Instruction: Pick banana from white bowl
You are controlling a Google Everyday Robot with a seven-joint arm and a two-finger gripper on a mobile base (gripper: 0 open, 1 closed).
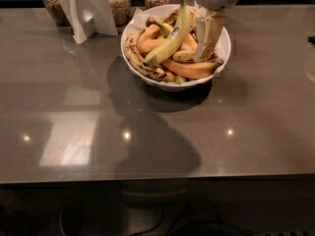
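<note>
The white bowl (222, 47) stands at the back middle of the grey table, piled with bananas. The long pale greenish-yellow banana (170, 44) with a small blue sticker leans steeply on top of the pile, with its upper end near the top edge of the view. Orange-yellow bananas (189, 69) and brown-spotted bananas (140, 63) lie under and around it. My gripper (204, 43) hangs down from the white arm at the top, above the right half of the bowl, just right of the greenish banana. Whether it touches that banana is unclear.
Three glass jars of grains (118, 4) stand behind the bowl at the back left. A white folded stand (86, 9) is in front of them. The table's front edge (157, 178) runs across the lower part of the view.
</note>
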